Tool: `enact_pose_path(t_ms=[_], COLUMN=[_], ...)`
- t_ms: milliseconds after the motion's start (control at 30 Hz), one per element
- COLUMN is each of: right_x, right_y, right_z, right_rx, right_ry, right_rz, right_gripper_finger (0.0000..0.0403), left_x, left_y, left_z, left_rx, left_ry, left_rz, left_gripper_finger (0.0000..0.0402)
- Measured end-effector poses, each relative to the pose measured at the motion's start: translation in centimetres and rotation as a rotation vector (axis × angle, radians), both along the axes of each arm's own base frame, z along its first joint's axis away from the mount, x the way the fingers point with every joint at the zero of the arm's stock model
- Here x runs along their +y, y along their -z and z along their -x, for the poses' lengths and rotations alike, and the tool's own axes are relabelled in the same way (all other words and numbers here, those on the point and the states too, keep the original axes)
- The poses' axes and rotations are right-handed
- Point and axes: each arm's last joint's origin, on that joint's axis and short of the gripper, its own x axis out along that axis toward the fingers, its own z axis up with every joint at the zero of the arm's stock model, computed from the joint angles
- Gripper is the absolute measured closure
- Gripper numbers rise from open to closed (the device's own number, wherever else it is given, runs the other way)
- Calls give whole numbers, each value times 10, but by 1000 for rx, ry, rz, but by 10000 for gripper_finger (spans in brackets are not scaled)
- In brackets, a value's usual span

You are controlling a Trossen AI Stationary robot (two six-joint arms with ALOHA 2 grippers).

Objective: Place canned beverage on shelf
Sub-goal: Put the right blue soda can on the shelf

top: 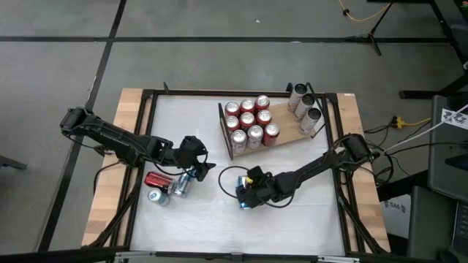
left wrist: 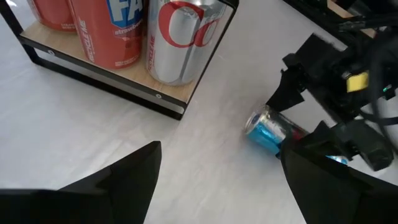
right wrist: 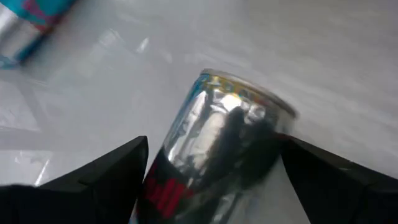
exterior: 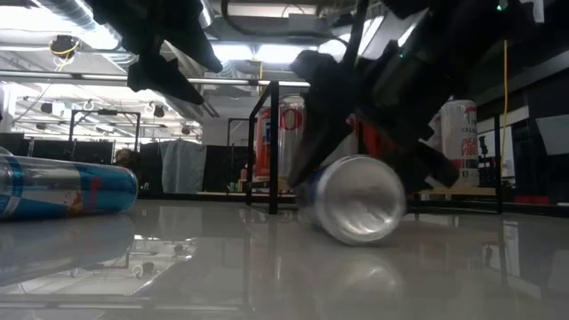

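Note:
A blue and silver can [right wrist: 217, 143] lies on its side on the white table [top: 292, 219], in front of the shelf. My right gripper [top: 247, 196] is open and slants down over it, one finger on either side of the can's body [left wrist: 270, 130]. The can's silver end [exterior: 356, 200] faces the table's near edge. The shelf [top: 287, 133] is a wood-grain board at the far right with a dark rail, carrying several upright red and silver cans. My left gripper [top: 203, 168] hangs open left of centre, with nothing between its fingers [left wrist: 124, 180].
Three more cans [top: 167, 186] are together on the table under the left arm; one blue one [exterior: 62, 187] shows at the low view's left. Several pale cans [top: 307, 106] sit at the shelf's far right end. A dark frame [top: 340, 146] edges the table.

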Motion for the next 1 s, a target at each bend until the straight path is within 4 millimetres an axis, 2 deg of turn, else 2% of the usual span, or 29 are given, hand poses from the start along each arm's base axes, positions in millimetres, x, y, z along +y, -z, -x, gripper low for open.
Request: enact_pose_path(t_ms=[333, 433, 733, 833, 1000], right_x=[-2, -2, -2, -1, 0], right_y=[3, 3, 4, 3, -5], right_z=[8, 9, 9, 7, 1], right_rx=[106, 116, 119, 108, 34], right_ry=[-17, -17, -38, -86, -187], right_rz=[-22, -18, 4, 29, 112], right_gripper_finger=[50, 69, 168, 176, 169], left_x=[0, 0, 0, 0, -1], left_y=[0, 0, 0, 0, -3], left_z=[0, 0, 0, 0, 2], left_rx=[-1, -1, -1, 1, 18], left_ry=[0, 1, 1, 5, 86], left_rz=[0, 1, 0, -5, -78], left_gripper_finger=[82, 82, 82, 82, 82])
